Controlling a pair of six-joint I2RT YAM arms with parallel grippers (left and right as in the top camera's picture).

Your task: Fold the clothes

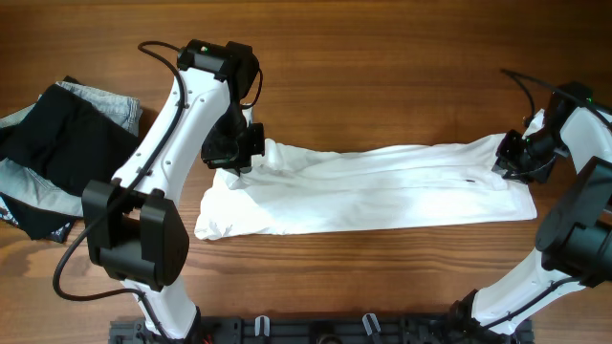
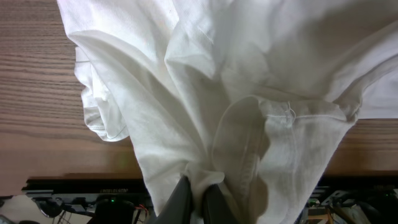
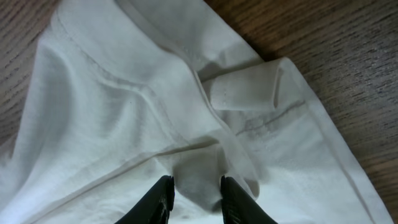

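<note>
Your left pincer (image 2: 198,190) is clamped tight on a bunched edge of the white shirt (image 2: 249,81). Your right pincer (image 3: 196,190) stands partly apart astride a fold at the shirt's other end; whether it grips that fold you cannot tell. The shirt lies stretched long across the wooden surface (image 1: 382,57) between both arms, with a black garment (image 1: 57,153) well apart at the left.

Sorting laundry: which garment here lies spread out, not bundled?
The large white thin-fabric shirt, stretched across the middle; the black garment and pale grey-blue garment lie bundled at the left.
</note>
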